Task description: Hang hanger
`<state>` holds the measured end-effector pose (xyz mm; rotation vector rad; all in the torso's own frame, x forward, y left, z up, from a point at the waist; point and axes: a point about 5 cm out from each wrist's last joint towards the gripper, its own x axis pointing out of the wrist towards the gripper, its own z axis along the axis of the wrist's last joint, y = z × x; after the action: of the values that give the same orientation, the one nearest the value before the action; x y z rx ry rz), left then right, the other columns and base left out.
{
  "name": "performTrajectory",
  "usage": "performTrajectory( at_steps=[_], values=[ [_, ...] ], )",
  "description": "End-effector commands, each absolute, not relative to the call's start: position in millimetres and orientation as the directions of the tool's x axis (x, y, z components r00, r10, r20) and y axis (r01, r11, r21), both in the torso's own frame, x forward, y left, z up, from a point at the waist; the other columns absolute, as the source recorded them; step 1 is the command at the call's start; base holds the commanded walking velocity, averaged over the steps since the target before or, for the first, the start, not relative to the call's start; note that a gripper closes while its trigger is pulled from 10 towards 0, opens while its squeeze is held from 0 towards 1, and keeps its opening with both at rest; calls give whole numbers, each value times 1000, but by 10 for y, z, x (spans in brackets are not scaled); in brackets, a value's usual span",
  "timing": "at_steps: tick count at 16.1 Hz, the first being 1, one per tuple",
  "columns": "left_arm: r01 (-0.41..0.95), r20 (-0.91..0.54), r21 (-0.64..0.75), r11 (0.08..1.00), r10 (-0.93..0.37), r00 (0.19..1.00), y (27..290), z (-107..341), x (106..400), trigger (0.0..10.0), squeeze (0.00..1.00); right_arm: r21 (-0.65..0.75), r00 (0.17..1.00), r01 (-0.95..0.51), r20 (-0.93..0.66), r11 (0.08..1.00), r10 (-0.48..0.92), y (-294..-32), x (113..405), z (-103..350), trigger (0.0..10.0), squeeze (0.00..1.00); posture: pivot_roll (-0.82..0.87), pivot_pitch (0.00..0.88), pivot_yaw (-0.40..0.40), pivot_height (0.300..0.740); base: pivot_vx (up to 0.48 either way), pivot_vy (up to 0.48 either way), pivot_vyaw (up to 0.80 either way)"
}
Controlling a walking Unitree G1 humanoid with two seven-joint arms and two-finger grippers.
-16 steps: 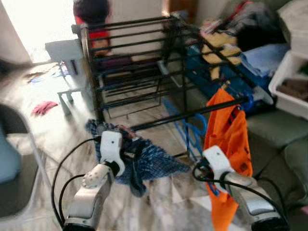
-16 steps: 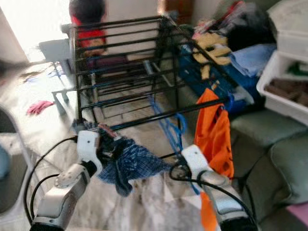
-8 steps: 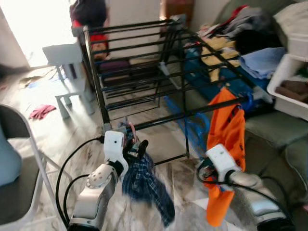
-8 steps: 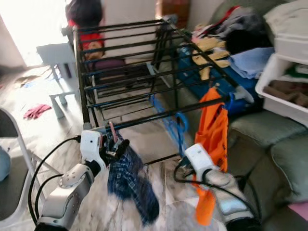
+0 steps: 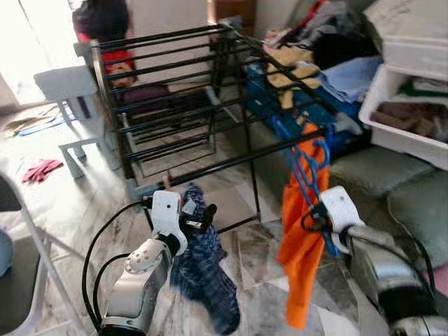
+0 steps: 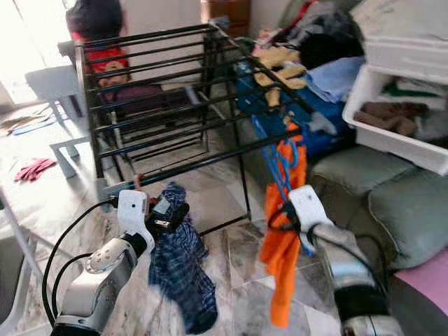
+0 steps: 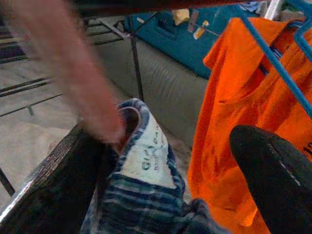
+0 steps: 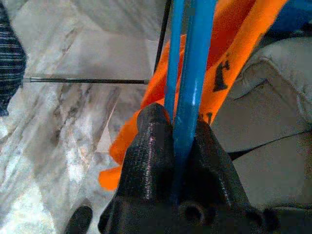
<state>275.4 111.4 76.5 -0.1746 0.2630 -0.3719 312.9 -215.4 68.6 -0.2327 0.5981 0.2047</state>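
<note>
A black drying rack (image 5: 210,91) stands on the marble floor in front of me. My left gripper (image 5: 199,213) sits just below the rack's near bar, shut on a pink hanger (image 7: 92,83) and the collar of a blue plaid shirt (image 5: 203,273) that hangs down from it. To the right, my right gripper (image 8: 180,131) is shut on the shaft of a blue hanger (image 5: 304,164) in front of an orange shirt (image 5: 301,231). The blue hanger's top is up at the rack's near right corner; I cannot tell whether it hooks the bar.
A green sofa (image 5: 392,189) on the right carries a white bin (image 5: 402,119) and piled clothes (image 5: 329,56). A person (image 5: 105,28) is behind the rack, next to a grey stool (image 5: 66,84). A folding chair (image 5: 14,231) stands at the left. A pink cloth (image 5: 42,168) lies on the floor.
The plaid shirt, flung out sideways a second ago, now hangs straight down from my left gripper. My right gripper has moved with the blue hanger. The view has shifted.
</note>
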Motion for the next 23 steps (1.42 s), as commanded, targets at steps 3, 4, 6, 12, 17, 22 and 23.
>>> performTrajectory(
  at_steps=[3, 4, 6, 12, 17, 22, 23],
  values=[
    [352, -235, -214, 911, -397, 887, 1091, 769, 2758, 10000, 0, -91, 792, -315, -573, 945, 210, -1994, 3315, 746, 10000, 0, -145, 0, 48, 740, 0, 0, 0],
    [352, -240, -213, 912, -398, 886, 1094, 762, 2754, 10000, 0, -55, 779, -341, -575, 938, 249, -1910, 3377, 767, 10000, 0, -145, 0, 48, 740, 0, 0, 0],
    [349, -243, -211, 913, -395, 886, 1101, 757, 2742, 10000, 0, -6, 728, -422, -599, 907, 335, -1733, 3402, 738, 10000, 0, -131, 0, 41, 740, 0, 0, 0],
    [352, -237, -213, 911, -398, 886, 1096, 770, 2718, 10000, 0, 1, 665, -504, -637, 864, 389, -1639, 3402, 655, 10000, 0, -129, 0, 42, 740, 0, 0, 0],
    [355, -249, -207, 911, -400, 882, 1079, 758, 2731, 10000, 0, 35, 670, -440, -653, 897, 354, -1671, 3497, 691, 10000, 0, -129, 0, 39, 740, 0, 0, 0],
    [356, -262, -173, 918, -392, 882, 1050, 740, 2716, 10000, 0, 118, 626, -312, -721, 943, 297, -1794, 3301, 393, 10000, 1000, -131, 0, 32, 740, 0, 0, 0],
    [360, -259, -174, 916, -396, 881, 1039, 746, 2727, 10000, 0, 96, 645, -304, -712, 948, 279, -1820, 3307, 397, 10000, 1000, -130, 0, 30, 740, 0, 0, 0]
  ],
)
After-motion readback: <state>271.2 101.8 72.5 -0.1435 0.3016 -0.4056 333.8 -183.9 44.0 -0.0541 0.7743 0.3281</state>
